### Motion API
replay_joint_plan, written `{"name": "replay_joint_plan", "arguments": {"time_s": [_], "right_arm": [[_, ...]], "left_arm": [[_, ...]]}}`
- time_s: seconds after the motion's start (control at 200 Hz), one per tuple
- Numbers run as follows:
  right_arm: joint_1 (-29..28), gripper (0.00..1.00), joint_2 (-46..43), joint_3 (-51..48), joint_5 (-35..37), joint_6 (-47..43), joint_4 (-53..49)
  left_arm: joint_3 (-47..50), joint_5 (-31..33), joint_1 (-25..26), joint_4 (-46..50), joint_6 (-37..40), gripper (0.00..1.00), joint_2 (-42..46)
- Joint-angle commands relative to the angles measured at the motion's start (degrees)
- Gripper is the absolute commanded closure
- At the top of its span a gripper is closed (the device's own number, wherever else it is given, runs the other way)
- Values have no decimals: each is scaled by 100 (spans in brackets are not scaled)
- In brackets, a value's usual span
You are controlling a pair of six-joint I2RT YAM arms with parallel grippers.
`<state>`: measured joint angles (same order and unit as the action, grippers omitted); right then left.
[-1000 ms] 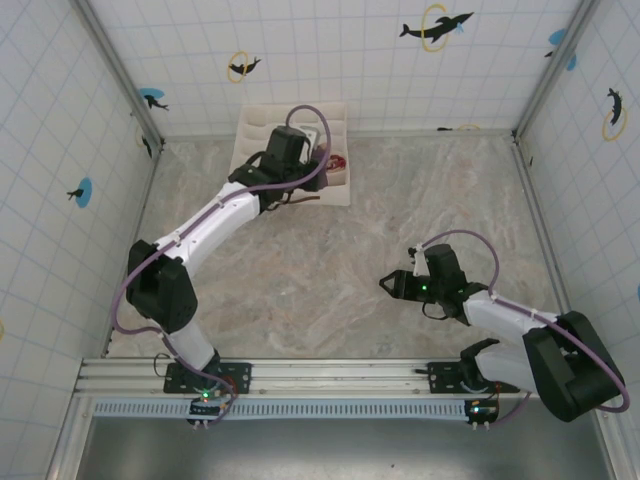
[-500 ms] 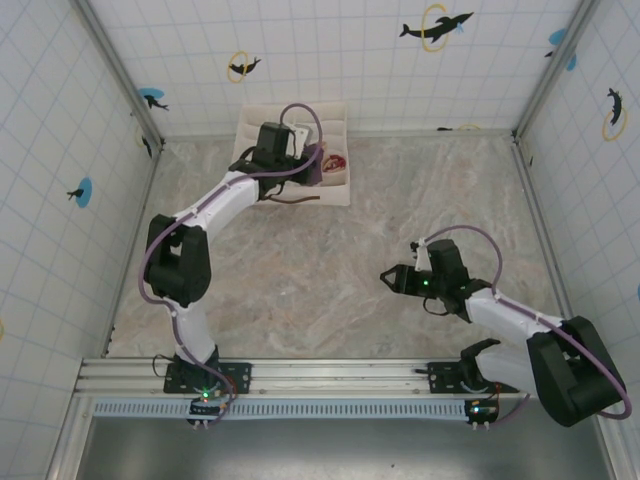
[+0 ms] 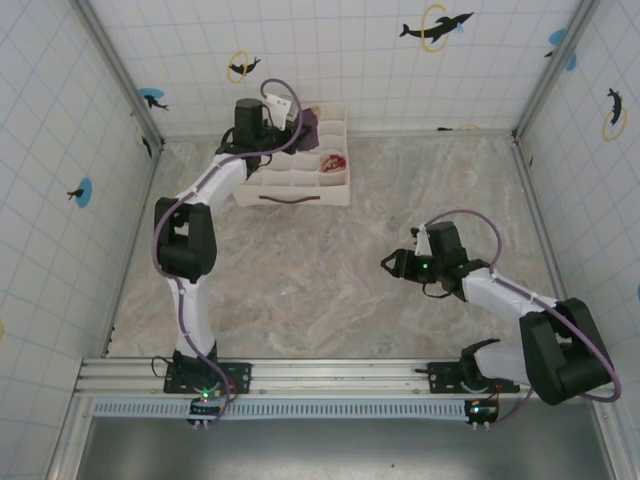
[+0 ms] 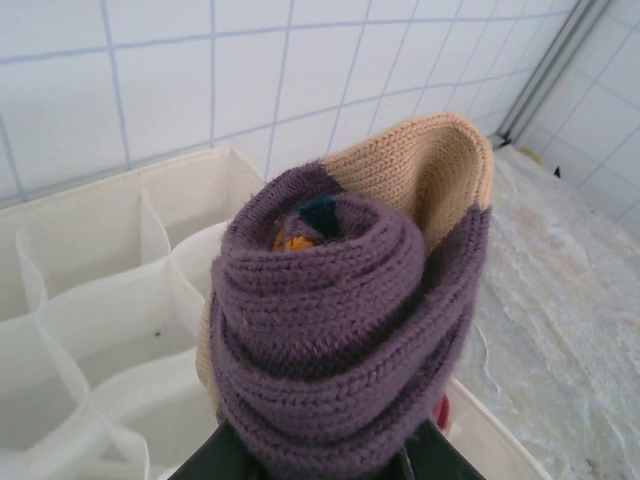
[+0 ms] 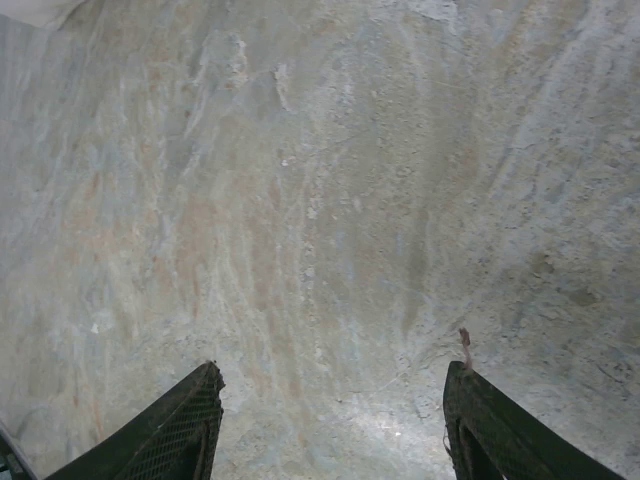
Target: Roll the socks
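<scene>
Surface: a marbled grey-and-tan tabletop (image 3: 330, 270) is lying bare under the right arm, and the right wrist view is showing its veining close up.
Room: white gridded walls (image 3: 330, 60) are closing in three sides and carrying dolphin stickers (image 3: 437, 25); a metal rail (image 3: 330, 375) is running along the near edge under both arm bases.
Organiser box: a white organiser box (image 3: 300, 188) is sitting at the far edge, close to the back wall, with its compartments facing up.
Left gripper: the left gripper (image 4: 320, 460) is clamping the purple sock (image 4: 340, 310) from below and holding it over the far part of the box.
Purple sock: it is sitting rolled in a tight spiral, with the tan toe wrapping over the top and a bit of orange showing at the centre.
Beige sock: the beige sock (image 3: 333, 162) is lying in a compartment on the box's right side, showing dark red. It is too small to tell how it is rolled.
Right gripper: the right gripper (image 5: 332, 372) is hovering over bare tabletop, well apart from the box, with its jaws standing apart around nothing.
Hidden: the frame edge is cutting off most of the left fingers, and the sock is covering much of the box in the left wrist view — which compartment it is hanging over cannot be told.
</scene>
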<state>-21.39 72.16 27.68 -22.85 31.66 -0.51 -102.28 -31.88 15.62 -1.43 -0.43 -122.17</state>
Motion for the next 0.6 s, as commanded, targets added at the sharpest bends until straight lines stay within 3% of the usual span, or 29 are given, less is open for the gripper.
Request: {"name": "replay_joint_plan", "arguments": {"time_s": [0.0, 0.245, 0.595], "right_arm": [[79, 40, 186, 241, -87, -72, -295], [115, 40, 489, 332, -185, -19, -230], [111, 40, 537, 282, -232, 7, -208]], "left_arm": [[-389, -804, -94, 38, -42, 100, -290], [-433, -1424, -269, 274, 42, 100, -426], [-407, -1472, -287, 662, 324, 100, -561]]}}
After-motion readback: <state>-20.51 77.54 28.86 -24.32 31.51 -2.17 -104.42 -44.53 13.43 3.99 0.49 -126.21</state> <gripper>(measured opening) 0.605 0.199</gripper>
